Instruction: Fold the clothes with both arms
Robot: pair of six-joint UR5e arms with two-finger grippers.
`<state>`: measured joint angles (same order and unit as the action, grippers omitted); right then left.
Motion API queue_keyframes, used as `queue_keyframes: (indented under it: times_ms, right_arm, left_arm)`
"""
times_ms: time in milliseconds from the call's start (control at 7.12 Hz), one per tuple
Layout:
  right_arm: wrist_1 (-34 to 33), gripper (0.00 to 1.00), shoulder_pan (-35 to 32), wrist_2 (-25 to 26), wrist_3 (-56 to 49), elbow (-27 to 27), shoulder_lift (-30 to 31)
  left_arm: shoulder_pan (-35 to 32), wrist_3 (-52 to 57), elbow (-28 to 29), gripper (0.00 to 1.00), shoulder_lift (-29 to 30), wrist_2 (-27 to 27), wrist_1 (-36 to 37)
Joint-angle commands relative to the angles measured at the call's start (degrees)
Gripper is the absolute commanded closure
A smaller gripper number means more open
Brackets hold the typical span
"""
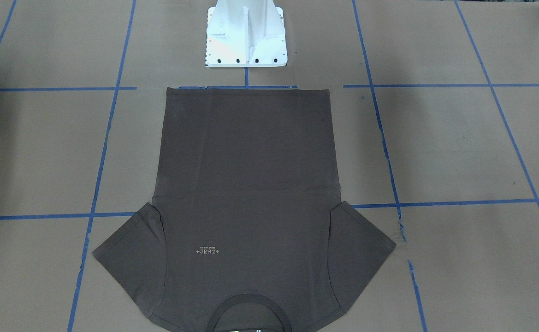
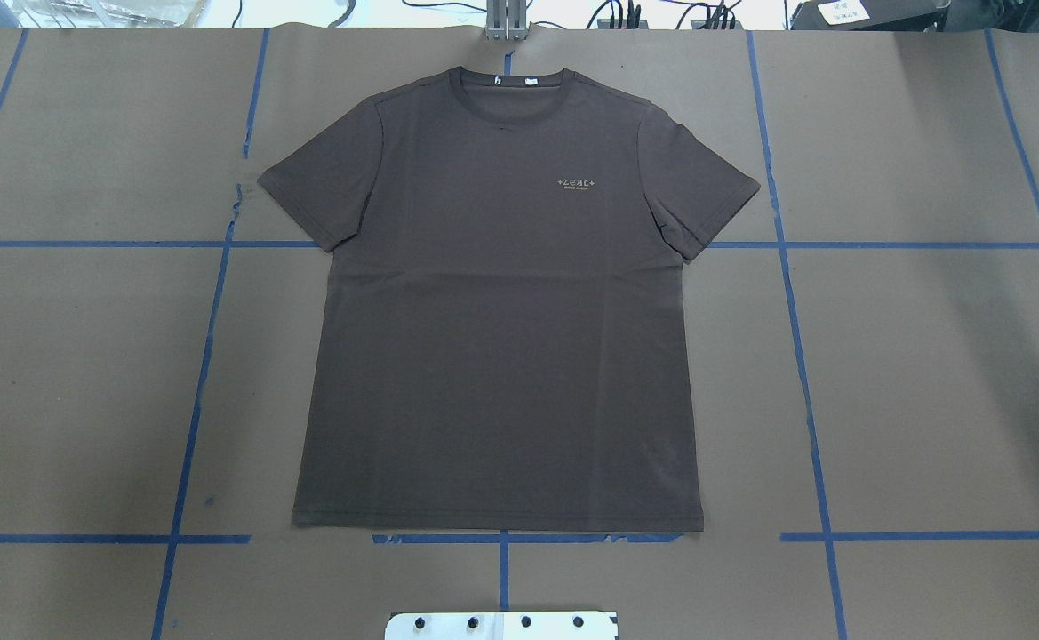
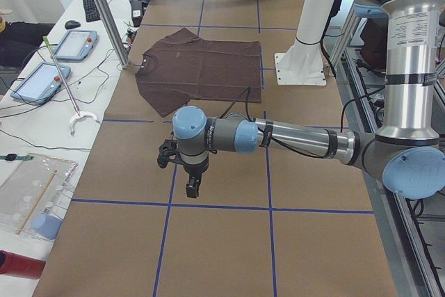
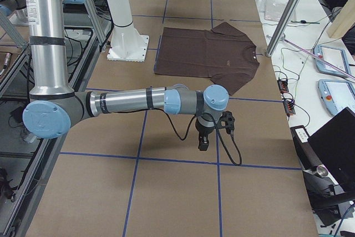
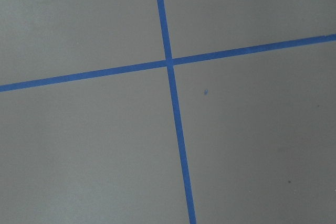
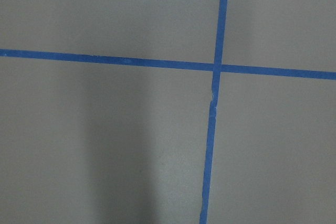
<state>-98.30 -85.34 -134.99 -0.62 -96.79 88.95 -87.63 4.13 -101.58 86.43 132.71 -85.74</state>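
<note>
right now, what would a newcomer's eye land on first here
The dark brown T-shirt lies spread flat mid-table, its collar pointing away from the white base. The left arm and right arm stretch out low over the table, away from the shirt, with the left tool and right tool pointing down. Blue tape grids the surface.

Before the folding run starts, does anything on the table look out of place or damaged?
The T-shirt lies flat and straight. Only the blue tape line beside its sleeve looks torn and ragged; nothing else stands out.
</note>
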Motion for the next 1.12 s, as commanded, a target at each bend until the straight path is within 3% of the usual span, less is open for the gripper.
queue_keyframes:
  times_ms: [0,702,983]
  right_arm:
    - [-0.05,0.0,0.0,-0.09,0.0,-0.32,0.0]
    - [0.04,0.0,0.44,-1.5,-0.09,-0.59,0.09]
    - [0.74,0.0,2.7,-2.99,0.09,-1.73,-0.44]
  left_arm:
    - [0.0,0.17,-1.85,0.0,-0.12,0.0,0.48]
    - [0.35,-0.17,-2.57,0.0,0.14,0.09,0.13]
    - [0.26,-0.7,-3.7,0.0,0.24,3.94,0.05]
